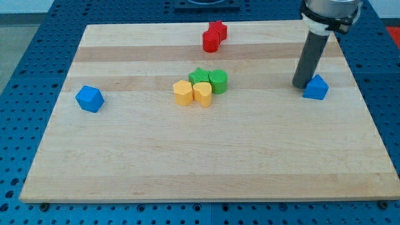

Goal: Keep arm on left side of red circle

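Observation:
The red circle [210, 42] lies near the view's top, at the middle, touching a red star [218, 29] just above and right of it. My tip [300, 85] stands far to the view's right of the red circle and lower down. It sits right beside the left edge of a blue block [316, 87]; I cannot tell if they touch. The dark rod rises from the tip toward the view's top right.
A cluster at the board's middle holds a green star [199, 75], a green circle [218, 81], a yellow hexagon [182, 92] and a yellow heart [202, 93]. A blue block [89, 99] lies at the view's left. The wooden board [206, 169] sits on a blue perforated table.

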Motion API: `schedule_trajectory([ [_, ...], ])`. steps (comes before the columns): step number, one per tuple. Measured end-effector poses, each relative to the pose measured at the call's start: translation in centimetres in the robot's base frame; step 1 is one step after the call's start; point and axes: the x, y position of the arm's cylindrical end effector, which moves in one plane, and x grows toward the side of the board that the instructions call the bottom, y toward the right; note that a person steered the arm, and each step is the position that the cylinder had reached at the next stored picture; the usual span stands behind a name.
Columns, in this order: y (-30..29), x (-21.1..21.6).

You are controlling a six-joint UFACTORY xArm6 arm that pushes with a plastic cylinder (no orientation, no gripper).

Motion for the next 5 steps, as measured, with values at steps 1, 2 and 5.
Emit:
schedule_trajectory([
  [1,0.0,0.0],
  [2,0.0,-1.3],
  [5,-9.1,-7.7],
])
